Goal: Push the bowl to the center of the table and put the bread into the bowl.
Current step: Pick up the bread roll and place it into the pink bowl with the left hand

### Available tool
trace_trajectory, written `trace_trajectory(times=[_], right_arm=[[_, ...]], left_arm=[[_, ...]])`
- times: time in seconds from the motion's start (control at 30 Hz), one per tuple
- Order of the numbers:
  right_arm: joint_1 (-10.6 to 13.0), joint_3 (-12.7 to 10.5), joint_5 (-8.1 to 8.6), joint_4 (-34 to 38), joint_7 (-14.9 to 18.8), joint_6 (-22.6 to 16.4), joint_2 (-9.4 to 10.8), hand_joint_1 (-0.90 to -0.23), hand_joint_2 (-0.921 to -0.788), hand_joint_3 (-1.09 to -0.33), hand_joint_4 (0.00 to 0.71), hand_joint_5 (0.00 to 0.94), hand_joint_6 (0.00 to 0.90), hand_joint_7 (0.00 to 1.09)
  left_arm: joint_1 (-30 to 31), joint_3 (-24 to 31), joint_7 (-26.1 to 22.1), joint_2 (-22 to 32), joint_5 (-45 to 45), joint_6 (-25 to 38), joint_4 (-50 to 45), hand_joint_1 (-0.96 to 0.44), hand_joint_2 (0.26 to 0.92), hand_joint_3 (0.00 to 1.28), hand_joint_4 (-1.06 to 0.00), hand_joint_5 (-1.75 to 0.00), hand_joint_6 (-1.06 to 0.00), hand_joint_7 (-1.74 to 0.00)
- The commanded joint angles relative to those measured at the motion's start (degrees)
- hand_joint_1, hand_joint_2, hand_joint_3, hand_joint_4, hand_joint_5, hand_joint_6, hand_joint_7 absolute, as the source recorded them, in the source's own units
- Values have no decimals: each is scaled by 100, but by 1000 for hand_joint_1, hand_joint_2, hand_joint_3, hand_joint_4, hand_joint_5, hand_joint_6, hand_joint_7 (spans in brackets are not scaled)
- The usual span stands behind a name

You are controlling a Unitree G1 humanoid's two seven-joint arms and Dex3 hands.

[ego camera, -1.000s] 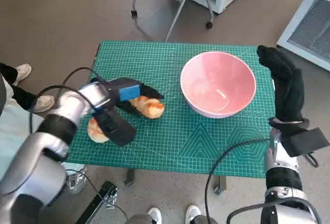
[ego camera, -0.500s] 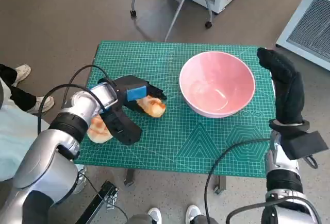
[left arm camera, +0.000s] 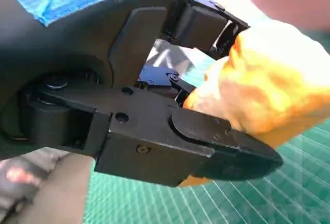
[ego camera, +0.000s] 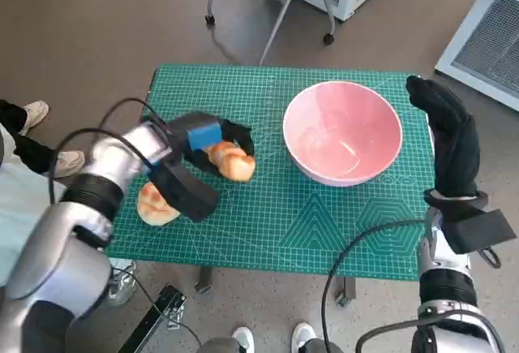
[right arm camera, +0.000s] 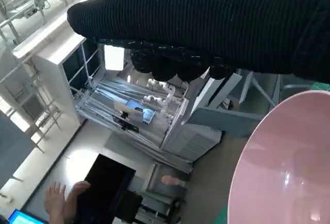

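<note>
Golden-brown and soft-looking, the bread roll (ego camera: 229,161) sits clamped in my left robot hand (ego camera: 199,146), black fingers (left arm camera: 227,147) wrapped round it in the left wrist view, where the crust already bulges past them. From the head view I cannot tell whether the roll is clear of the green cutting mat (ego camera: 268,215) that covers the tabletop or only just off it. A second roll (ego camera: 156,204) lies on the mat at about seven o'clock from the held one, partly under my left forearm. The pink bowl (ego camera: 342,132) stands at three o'clock from the held roll, well apart from it and toward the right side of the tabletop. My right robot hand (ego camera: 448,138) stands upright just beside the bowl's right rim, fingers together and holding nothing; whether the glove touches the rim I cannot say.

My worries from here:
- The grip looks to be on one end of the roll, so a quick swing toward the bowl could let it twist out and drop short.
- Squeezing harder would crush soft bread.
- A low carry could knock the bowl's near rim and shove it toward the right edge.
- My left forearm could sweep the second roll off the near edge.
- The bowl still looks off-centre, so a push from the right hand may slide it into the incoming roll.
</note>
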Motion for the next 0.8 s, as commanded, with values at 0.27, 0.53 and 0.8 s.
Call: trace_trajectory(times=[0.27, 0.53, 0.8], right_arm=[[30, 41, 108, 92, 112, 151, 94, -566, -921, -879, 358, 3, 41, 725], [-12, 31, 173, 87, 169, 210, 135, -571, -921, -877, 359, 4, 43, 730], [0, 40, 182, 46, 181, 178, 151, -572, -921, -878, 360, 4, 43, 734]], left_arm=[[-391, 1164, -332, 125, -1152, -351, -1122, 1, 911, 13, -684, -1073, -795, -1082], [-592, 1287, 139, -431, -1142, -322, -1171, 2, 912, 6, -682, -1078, -808, -1061], [-1113, 822, 489, -1094, -654, -205, -540, 1, 920, 46, -633, -1089, -738, -1177]])
